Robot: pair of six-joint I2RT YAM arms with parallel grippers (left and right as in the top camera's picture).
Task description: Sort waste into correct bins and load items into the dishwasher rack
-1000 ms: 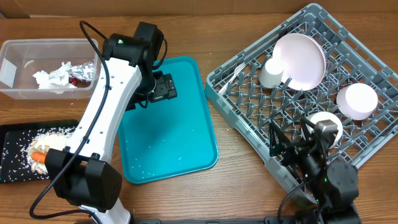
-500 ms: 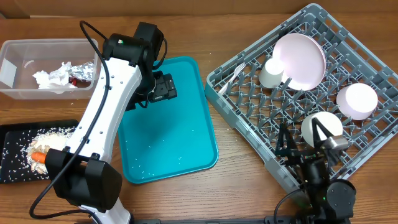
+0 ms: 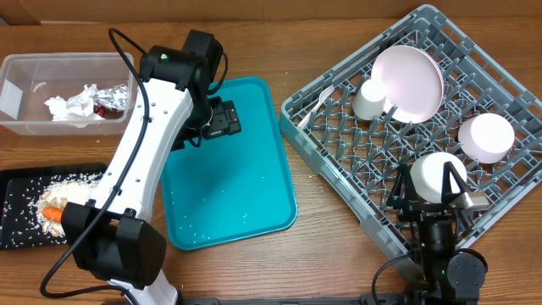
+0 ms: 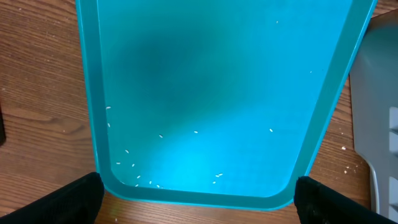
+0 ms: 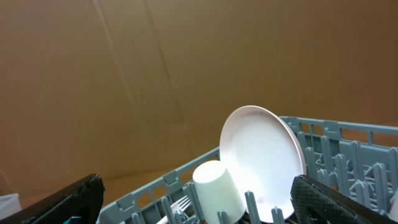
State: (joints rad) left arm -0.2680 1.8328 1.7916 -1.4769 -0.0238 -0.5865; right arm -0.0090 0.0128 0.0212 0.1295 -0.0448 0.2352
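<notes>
- overhead: left gripper [image 3: 222, 119] above teal tray [image 3: 237, 186]; right gripper [image 3: 428, 191] over bowl [image 3: 439, 169] in dishwasher rack [image 3: 339, 148]; napkin [image 3: 72, 105], foil wrapper [image 3: 114, 100] in clear tub [image 3: 25, 68]
- left wrist: left gripper spread wide, empty; rice grains [image 4: 217, 176] on teal tray
- right wrist: right gripper wide apart, holding nothing; plate [image 5: 261, 155], cup [image 5: 217, 186], fork [image 5: 180, 204] in rack

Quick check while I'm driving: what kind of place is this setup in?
Probably a lab mock-up of a dish-clearing station, not a real kitchen: a grey dishwasher rack sits on a wooden table, with a plain cardboard wall behind and a teal tray beside it.
</notes>
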